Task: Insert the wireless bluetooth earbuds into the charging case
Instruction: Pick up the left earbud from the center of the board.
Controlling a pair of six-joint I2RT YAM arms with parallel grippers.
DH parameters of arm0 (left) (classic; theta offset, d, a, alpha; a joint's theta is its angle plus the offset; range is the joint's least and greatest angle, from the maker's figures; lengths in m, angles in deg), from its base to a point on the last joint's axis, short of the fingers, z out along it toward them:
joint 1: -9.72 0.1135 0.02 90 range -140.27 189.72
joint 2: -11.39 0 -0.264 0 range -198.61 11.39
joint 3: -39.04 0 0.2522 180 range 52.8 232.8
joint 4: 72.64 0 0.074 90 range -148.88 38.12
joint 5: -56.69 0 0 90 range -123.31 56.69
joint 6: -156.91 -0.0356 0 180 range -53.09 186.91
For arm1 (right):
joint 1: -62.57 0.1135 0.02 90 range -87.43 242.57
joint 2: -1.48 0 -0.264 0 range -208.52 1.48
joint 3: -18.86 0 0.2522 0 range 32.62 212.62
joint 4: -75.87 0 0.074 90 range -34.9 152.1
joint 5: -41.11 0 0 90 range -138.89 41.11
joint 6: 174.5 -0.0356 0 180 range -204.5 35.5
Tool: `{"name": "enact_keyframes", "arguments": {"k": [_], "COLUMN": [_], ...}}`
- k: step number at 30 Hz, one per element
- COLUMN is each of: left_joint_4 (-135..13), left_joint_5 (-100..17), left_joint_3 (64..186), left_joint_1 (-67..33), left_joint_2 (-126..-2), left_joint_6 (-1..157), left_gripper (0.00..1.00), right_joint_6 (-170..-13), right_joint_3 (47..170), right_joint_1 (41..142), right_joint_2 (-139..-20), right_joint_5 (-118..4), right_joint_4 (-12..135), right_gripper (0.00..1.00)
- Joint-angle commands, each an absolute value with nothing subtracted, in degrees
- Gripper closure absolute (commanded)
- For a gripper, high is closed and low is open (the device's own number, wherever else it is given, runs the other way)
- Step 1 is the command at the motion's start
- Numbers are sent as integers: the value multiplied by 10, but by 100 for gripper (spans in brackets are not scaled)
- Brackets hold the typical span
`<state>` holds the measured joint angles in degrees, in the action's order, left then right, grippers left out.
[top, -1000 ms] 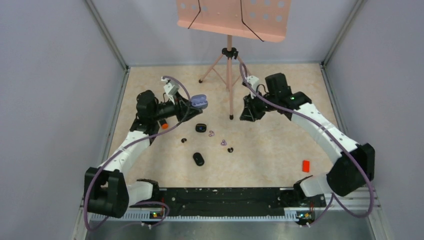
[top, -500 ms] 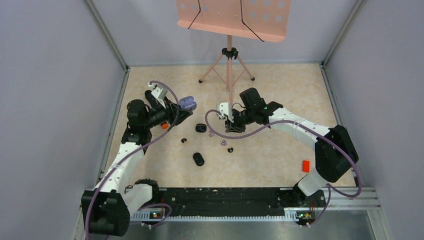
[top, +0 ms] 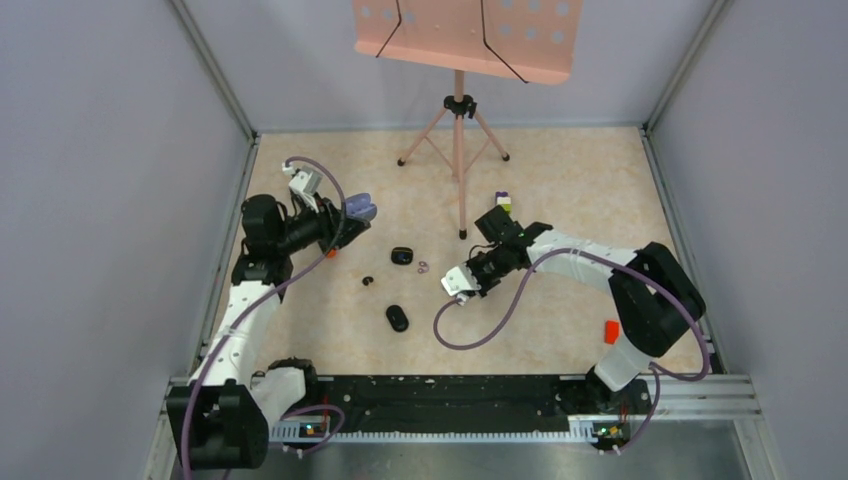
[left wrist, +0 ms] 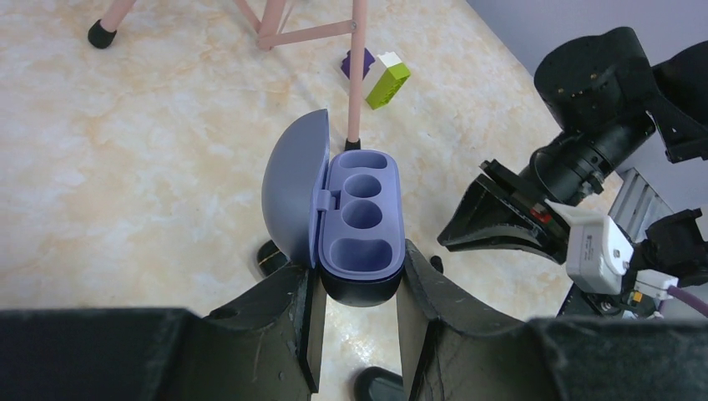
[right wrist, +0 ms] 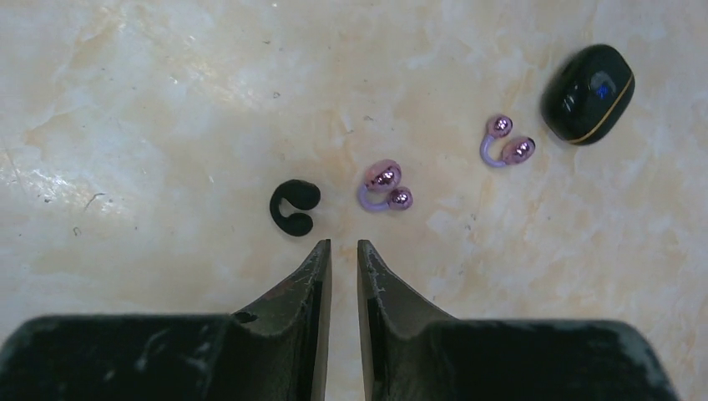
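Note:
My left gripper is shut on the pale purple charging case. It holds the case above the floor with the lid open and its wells empty; it also shows in the top view. My right gripper points down at the floor, its jaws almost together with a thin slit and nothing between them. Just beyond its tips lie a black earbud and a purple earbud. A second purple earbud lies further left. Another black earbud lies left of them.
A closed black case lies beside the second purple earbud, and another black case lies nearer the bases. The music stand's tripod stands at the back. A green-and-purple block and a red block lie on the right.
My right arm has swung down and left to hang over the earbuds in the middle. My left arm has drawn back to the left with the open case.

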<state>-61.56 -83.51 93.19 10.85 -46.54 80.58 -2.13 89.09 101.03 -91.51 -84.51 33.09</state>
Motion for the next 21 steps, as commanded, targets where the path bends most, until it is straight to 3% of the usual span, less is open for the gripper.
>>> {"name": "enact_keyframes", "arguments": {"k": [1,21], "left_joint_4": [-601,-576], "left_joint_5": [-842,-838], "left_joint_3": [962,964], "left_joint_1": [121,138], "left_joint_2": [-469,-465], "left_joint_6": [786,781], "left_gripper": [100,100], "right_joint_6": [59,60], "right_joint_3": [890,908], "right_joint_1": [1034,1054], "right_joint_2": [-920,-979], "right_joint_5": [-869,-843], "right_joint_4": [334,377], "right_gripper": [82,74]}}
